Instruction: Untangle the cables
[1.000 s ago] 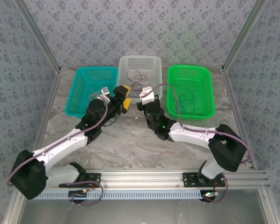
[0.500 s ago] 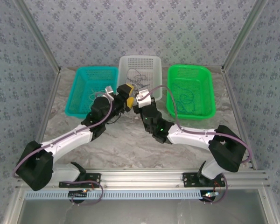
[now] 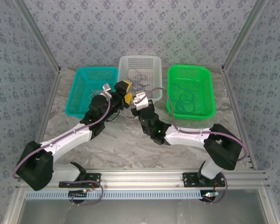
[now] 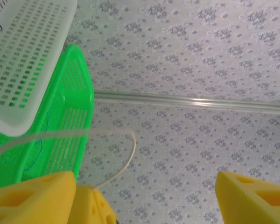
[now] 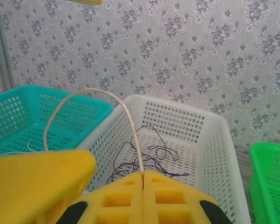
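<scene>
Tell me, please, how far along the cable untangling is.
Done: a bluish cable lies in the green basket. In hand: the right tool pinches a whitish cable, the left tool open beside it. Left: the dark tangle in the white basket.

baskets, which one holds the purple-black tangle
The white basket, middle of the three: dark purple-black cables knot on its floor. The green basket holds loose blue loops; the teal basket, pale strands.
</scene>
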